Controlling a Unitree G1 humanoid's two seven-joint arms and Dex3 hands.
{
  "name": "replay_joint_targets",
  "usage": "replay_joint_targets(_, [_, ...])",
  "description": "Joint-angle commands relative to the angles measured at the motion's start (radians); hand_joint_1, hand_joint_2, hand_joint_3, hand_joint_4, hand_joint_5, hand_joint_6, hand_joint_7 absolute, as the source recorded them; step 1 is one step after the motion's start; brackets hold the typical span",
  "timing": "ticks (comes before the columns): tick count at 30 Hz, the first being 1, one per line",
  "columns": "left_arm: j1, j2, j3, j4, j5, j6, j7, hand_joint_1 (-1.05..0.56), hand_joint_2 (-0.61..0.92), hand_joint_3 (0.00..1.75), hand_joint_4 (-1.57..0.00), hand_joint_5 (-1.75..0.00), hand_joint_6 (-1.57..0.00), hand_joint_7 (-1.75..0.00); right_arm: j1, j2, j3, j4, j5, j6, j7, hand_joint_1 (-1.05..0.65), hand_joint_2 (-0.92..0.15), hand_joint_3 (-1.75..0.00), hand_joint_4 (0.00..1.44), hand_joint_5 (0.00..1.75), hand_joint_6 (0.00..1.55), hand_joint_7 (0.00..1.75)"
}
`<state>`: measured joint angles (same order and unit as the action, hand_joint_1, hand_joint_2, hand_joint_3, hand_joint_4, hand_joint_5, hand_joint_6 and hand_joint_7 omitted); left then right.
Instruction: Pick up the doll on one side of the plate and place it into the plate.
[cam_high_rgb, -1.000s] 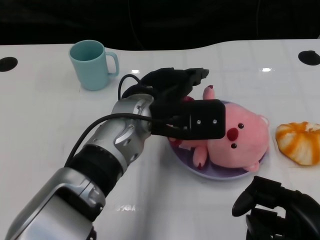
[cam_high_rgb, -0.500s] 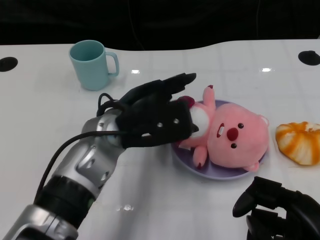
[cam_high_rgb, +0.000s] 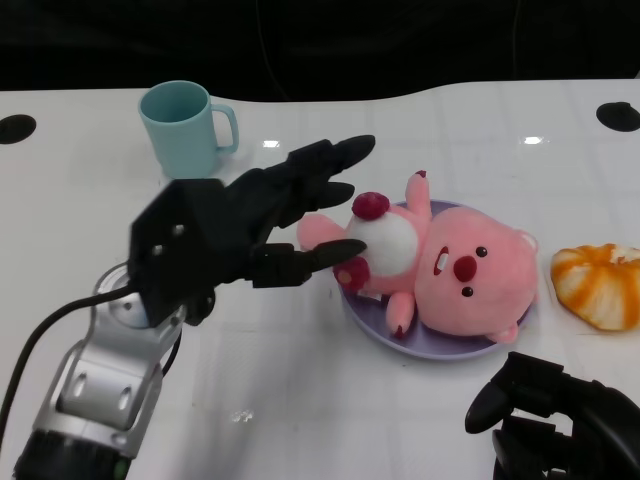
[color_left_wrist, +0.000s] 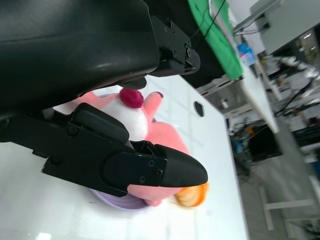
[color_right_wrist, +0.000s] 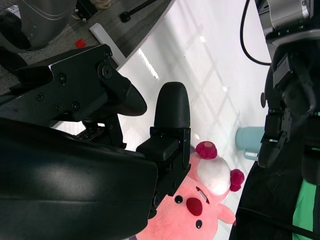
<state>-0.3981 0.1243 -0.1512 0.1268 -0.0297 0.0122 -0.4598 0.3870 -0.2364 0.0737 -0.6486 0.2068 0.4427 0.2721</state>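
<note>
While lying in the plate (cam_high_rgb: 380, 338), doll (cam_high_rgb: 450, 270) just beside spread left robot hand (cam_high_rgb: 235, 230)

A glossy white table (cam_high_rgb: 90, 230) reflects overhead light, with black darkness beyond its far edge.

No text, label, brand or number can be read anywhere; the blurred background may hide some.
</note>
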Motion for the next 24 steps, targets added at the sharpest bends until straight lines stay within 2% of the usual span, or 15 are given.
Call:
replay_joint_targets(1, [0.059,-0.004,0.043,-0.039,-0.071,-0.024,-0.008,-0.65,0.92,0.33,-0.14,-0.84,-0.37,-0.16,-0.001,-0.01,-0.011,-0.011,0.002,0.004,-0.003,-0.09,-0.68,-1.12,0.68,1.75,0.52,1.53])
replay_joint_targets(3, [0.098,-0.018,0.067,-0.073,-0.125,-0.006,-0.006,-0.62,0.92,0.33,-0.2,-0.88,-0.42,-0.19,-0.001,-0.01,-0.01,-0.012,0.001,0.004,-0.003,-0.08,-0.68,-1.12,0.68,1.75,0.52,1.53])
replay_joint_targets(5, [0.149,-0.04,0.095,-0.138,-0.2,0.055,0.009,-0.55,0.92,0.3,-0.36,-0.93,-0.57,-0.25,-0.002,-0.01,-0.01,-0.011,0.004,0.007,-0.002,-0.08,-0.68,-1.12,0.68,1.75,0.52,1.53])
replay_joint_targets(9, [0.23,-0.065,0.133,-0.265,-0.303,0.177,0.049,-0.44,0.9,0.35,-0.56,-0.99,-0.74,-0.33,-0.006,-0.009,-0.01,-0.011,0.004,0.012,-0.004,-0.07,-0.68,-1.12,0.67,1.75,0.51,1.53])
replay_joint_targets(10, [0.246,-0.067,0.138,-0.288,-0.32,0.197,0.055,-0.41,0.83,0.48,-0.59,-1.01,-0.75,-0.38,-0.006,-0.009,-0.009,-0.01,0.003,0.012,-0.004,-0.07,-0.68,-1.12,0.67,1.75,0.51,1.53])
replay_joint_targets(12, [0.282,-0.076,0.152,-0.339,-0.363,0.242,0.074,-0.33,0.57,0.97,-0.68,-1.07,-0.78,-0.58,-0.008,-0.007,-0.008,-0.008,0.004,0.008,-0.004,-0.07,-0.68,-1.12,0.67,1.75,0.51,1.53])
replay_joint_targets(14, [0.327,-0.091,0.165,-0.398,-0.401,0.291,0.11,-0.25,0.41,1.29,-0.77,-1.12,-0.81,-0.75,-0.01,-0.005,-0.008,-0.003,0.006,0.005,-0.002,-0.06,-0.69,-1.12,0.67,1.75,0.5,1.54])
replay_joint_targets(15, [0.348,-0.099,0.171,-0.425,-0.418,0.313,0.129,-0.22,0.37,1.38,-0.8,-1.13,-0.81,-0.81,-0.011,-0.004,-0.008,-0.002,0.007,0.007,-0.002,-0.06,-0.69,-1.12,0.67,1.75,0.5,1.54])
replay_joint_targets(17, [0.39,-0.112,0.183,-0.48,-0.456,0.36,0.167,-0.16,0.31,1.52,-0.82,-1.27,-0.8,-1.01,-0.013,-0.003,-0.009,0.0,0.007,0.008,-0.003,-0.06,-0.69,-1.12,0.67,1.75,0.5,1.54])
replay_joint_targets(19, [0.417,-0.113,0.191,-0.523,-0.482,0.404,0.197,-0.12,0.33,1.57,-0.83,-1.37,-0.81,-1.13,-0.014,-0.004,-0.009,0.003,0.005,0.005,-0.004,-0.06,-0.69,-1.13,0.67,1.75,0.5,1.55])
replay_joint_targets(24, [0.478,-0.102,0.221,-0.628,-0.537,0.542,0.298,-0.11,0.43,1.55,-0.92,-1.57,-0.84,-1.43,-0.018,-0.005,-0.008,0.004,0.006,0.008,-0.002,-0.06,-0.69,-1.13,0.67,1.75,0.5,1.55])
